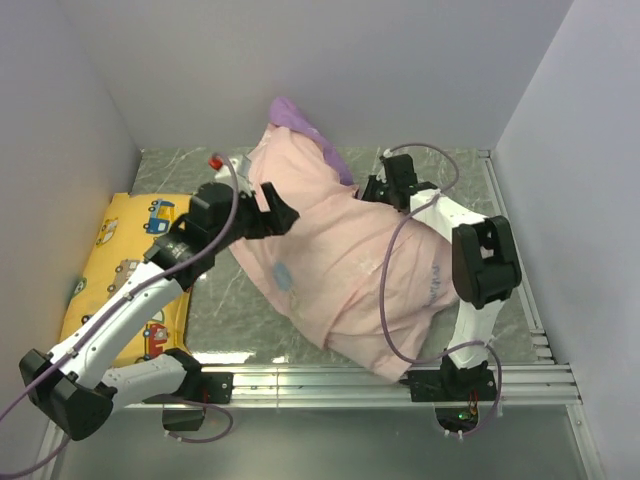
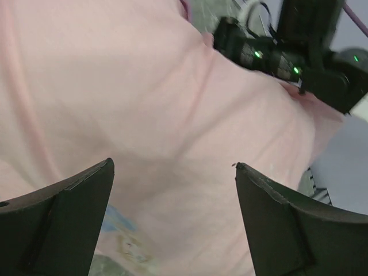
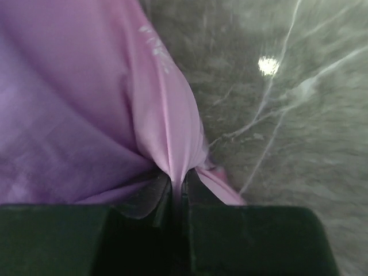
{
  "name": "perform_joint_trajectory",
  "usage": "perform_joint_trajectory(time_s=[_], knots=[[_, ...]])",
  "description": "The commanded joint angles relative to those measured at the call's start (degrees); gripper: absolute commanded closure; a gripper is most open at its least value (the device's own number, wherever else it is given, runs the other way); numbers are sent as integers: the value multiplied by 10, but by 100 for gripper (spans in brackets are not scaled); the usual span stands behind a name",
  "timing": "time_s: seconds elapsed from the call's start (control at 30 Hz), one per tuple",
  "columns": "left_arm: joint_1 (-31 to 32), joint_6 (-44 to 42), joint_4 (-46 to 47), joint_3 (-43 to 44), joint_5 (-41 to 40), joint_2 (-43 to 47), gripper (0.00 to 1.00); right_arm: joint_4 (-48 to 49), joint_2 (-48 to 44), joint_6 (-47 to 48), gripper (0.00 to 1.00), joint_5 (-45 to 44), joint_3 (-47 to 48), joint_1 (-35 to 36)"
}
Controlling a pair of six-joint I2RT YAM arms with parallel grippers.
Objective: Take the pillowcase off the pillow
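Observation:
The pillowcase (image 1: pixel 340 260) lies across the table's middle as a loose mound. Its pale pink inside faces out, with a purple part (image 1: pixel 300 118) at the far end. No pillow is under it. A small white bit (image 1: pixel 240 164) shows at its upper left edge, and I cannot tell what it is. My left gripper (image 1: pixel 275 210) is open well above the mound's left side. Pink fabric (image 2: pixel 144 86) fills the space beyond its spread fingers (image 2: pixel 172 164). My right gripper (image 1: pixel 372 188) is shut on a pinched fold of the pillowcase (image 3: pixel 167 115) at the right side (image 3: pixel 179 184).
A yellow vehicle-print cushion (image 1: pixel 120 270) lies along the left wall under my left arm. Grey marbled tabletop (image 3: pixel 287 115) shows beside the fabric. White walls close in the back and sides. A metal rail (image 1: pixel 330 380) runs along the near edge. My right arm (image 2: pixel 287 57) shows along the mound's right side.

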State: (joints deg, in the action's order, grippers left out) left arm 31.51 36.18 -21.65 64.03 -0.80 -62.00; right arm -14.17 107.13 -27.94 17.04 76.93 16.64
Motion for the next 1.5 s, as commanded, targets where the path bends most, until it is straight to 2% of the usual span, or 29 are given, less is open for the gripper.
perform_joint_trajectory(time_s=[0.0,0.07,0.1,0.13,0.17,0.2,0.3,0.43,0.53,0.63,0.67,0.73,0.77,0.83,0.87,1.03,1.07,1.2,1.23,1.27,1.33,1.37,1.47], knots=[[45,23,69,-28,-31,21,8,-9,26,-24,83,15,32,15],[58,29,82,-60,-35,14,7,5,16,-32,75,27,28,18],[68,30,91,-67,-36,12,7,2,12,-29,65,23,31,21],[75,30,93,-79,-41,4,6,-4,7,-25,61,14,36,23],[82,30,98,-81,-45,0,5,-10,-6,-20,56,5,47,28],[99,29,101,-84,-50,-6,5,-27,-15,-12,47,-22,52,28],[130,17,100,-70,-79,-35,3,-58,-57,-2,32,-49,81,35],[152,11,83,-37,-113,-101,4,-110,-115,8,24,-130,122,47],[158,8,73,-6,-143,-142,9,-140,-163,16,23,-158,136,56],[157,6,59,28,-178,-181,33,-146,-217,23,21,-169,119,64],[158,6,51,39,-185,-190,50,-149,-240,23,20,-180,110,64],[157,4,43,73,-211,-218,72,-154,-267,21,20,-174,88,76],[158,0,41,86,-218,-226,87,-148,-303,21,20,-177,49,86],[155,-8,26,128,-238,-253,99,-129,-343,22,20,-201,4,117],[154,-10,21,144,-242,-263,100,-126,-376,19,20,-214,-38,151],[138,-26,-9,216,-246,-306,100,-110,-483,-27,20,-280,-184,242],[133,-27,-12,222,-241,-309,100,-107,-521,-36,20,-292,-229,256],[125,-32,-21,231,-219,-305,99,-114,-598,-89,20,-341,-309,330],[125,-33,-21,225,-211,-299,96,-110,-612,-93,20,-343,-323,337],[125,-34,-20,220,-195,-296,83,-106,-631,-98,20,-344,-345,342],[130,-38,-22,209,-178,-280,66,-90,-639,-105,20,-341,-362,353],[133,-39,-29,204,-177,-274,48,-86,-636,-106,20,-340,-374,355],[157,-46,-37,180,-179,-245,27,-73,-627,-113,31,-344,-390,368]])
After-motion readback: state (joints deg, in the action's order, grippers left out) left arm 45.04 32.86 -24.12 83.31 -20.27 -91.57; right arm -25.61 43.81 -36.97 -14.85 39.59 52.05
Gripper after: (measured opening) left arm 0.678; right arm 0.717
